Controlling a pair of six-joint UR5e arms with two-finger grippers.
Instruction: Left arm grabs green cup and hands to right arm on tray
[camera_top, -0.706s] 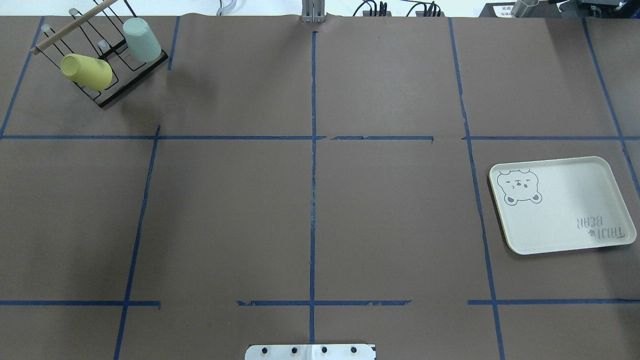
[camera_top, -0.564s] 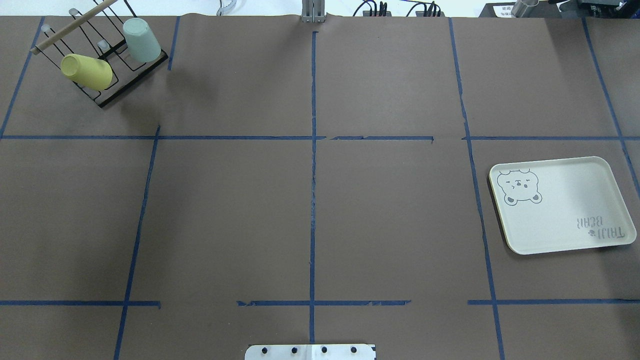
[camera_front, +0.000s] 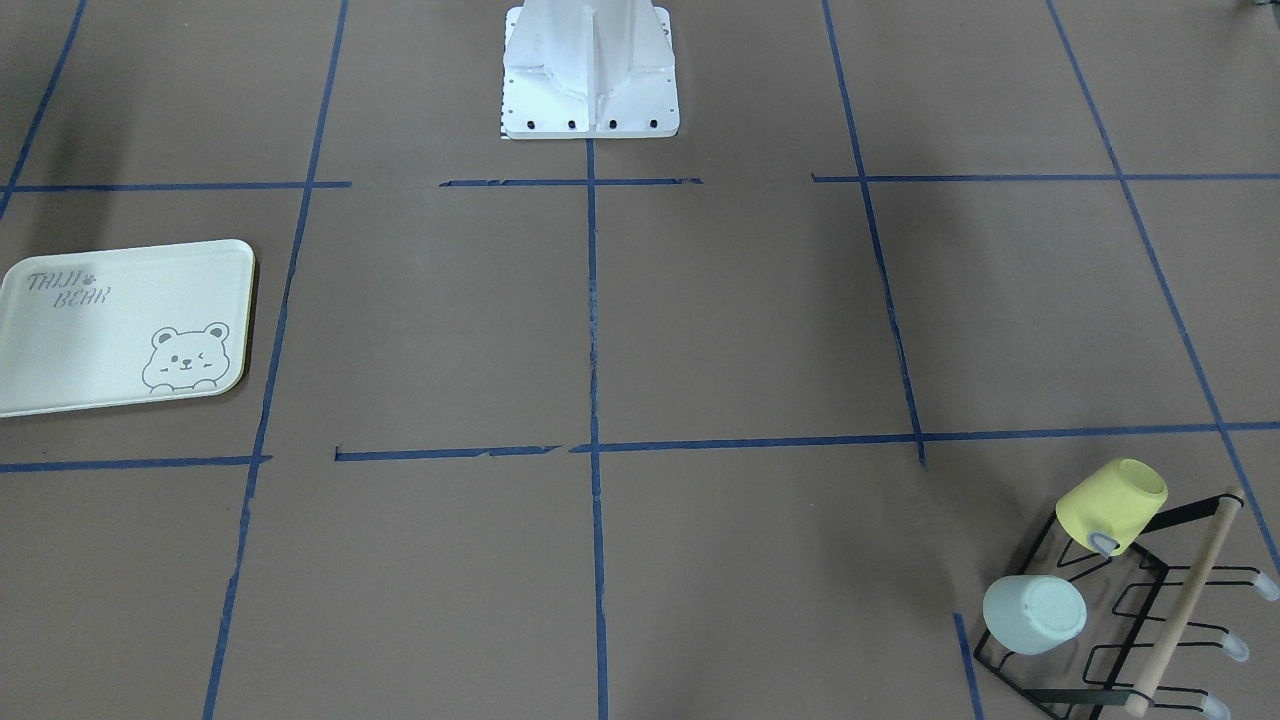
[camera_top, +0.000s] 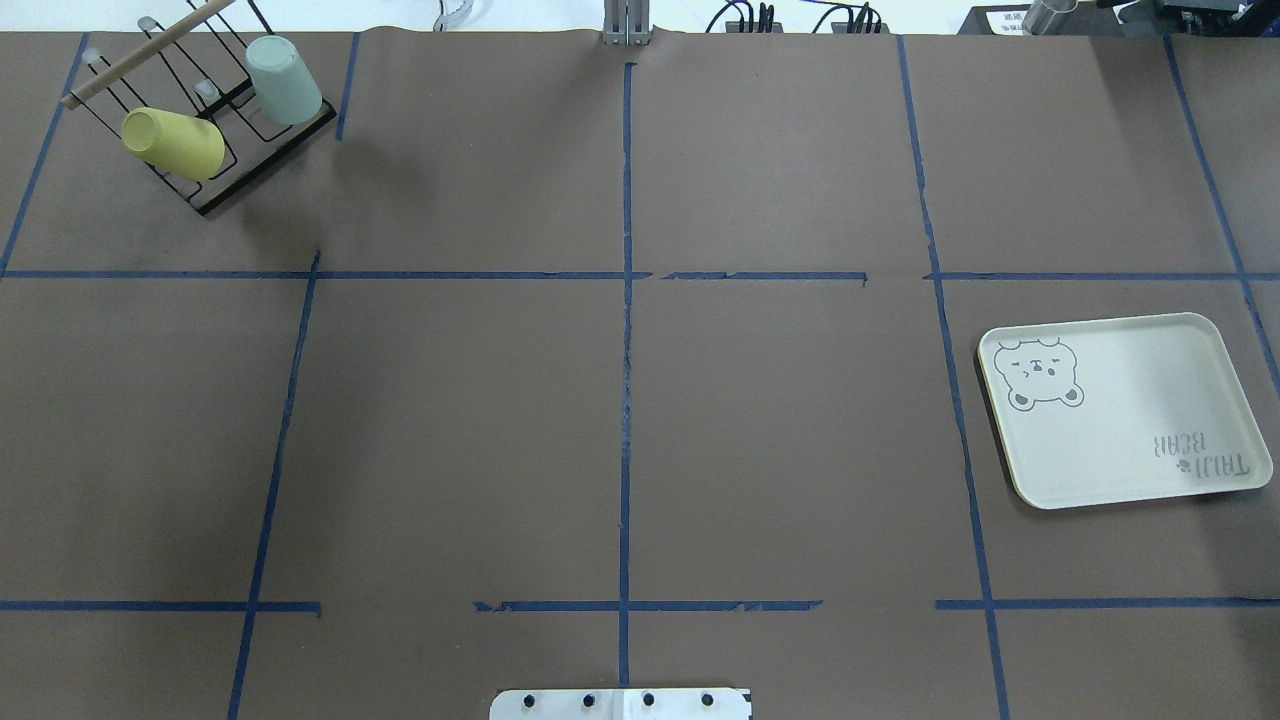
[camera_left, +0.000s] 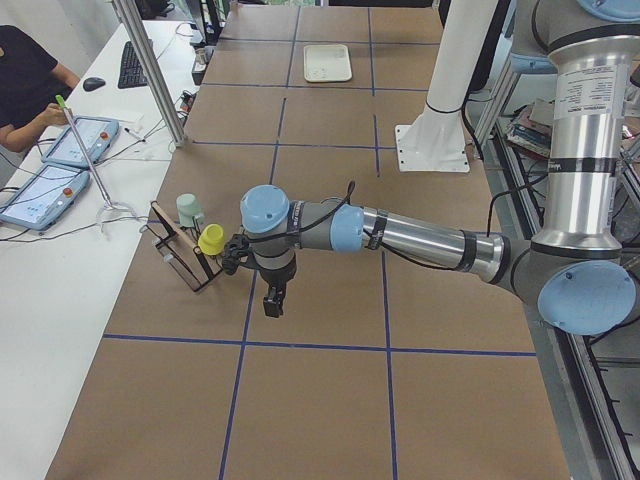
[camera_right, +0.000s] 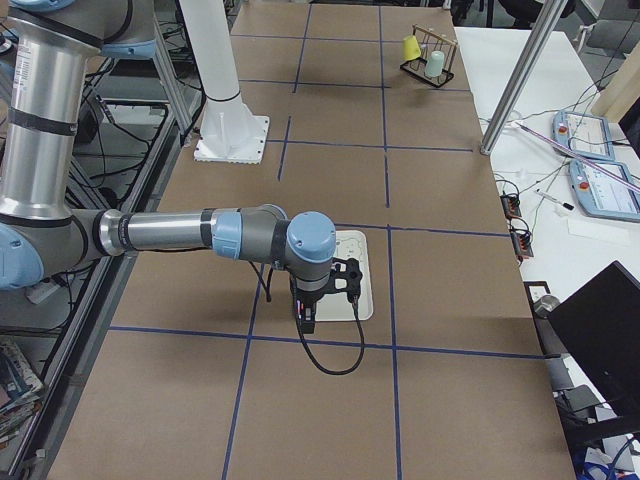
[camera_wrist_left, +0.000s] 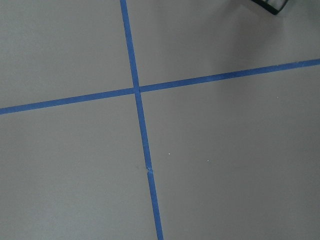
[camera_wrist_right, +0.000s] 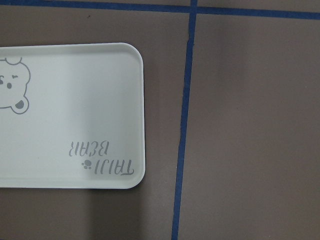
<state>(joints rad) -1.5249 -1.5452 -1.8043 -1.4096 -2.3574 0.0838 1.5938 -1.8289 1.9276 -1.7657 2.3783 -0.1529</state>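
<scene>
Left pincer (camera_left: 272, 304) and right pincer (camera_right: 307, 321) both hang pointing straight down.

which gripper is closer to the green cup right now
Left. The left gripper hangs near the rack holding the green cup; the right gripper hovers beside the tray at the table's opposite end.

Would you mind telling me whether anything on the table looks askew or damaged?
Nothing serious. The pale cream-green rectangular tray sits slightly skewed to the blue tape grid, whose lines are frayed and gapped in places. Nothing is spilled.
</scene>
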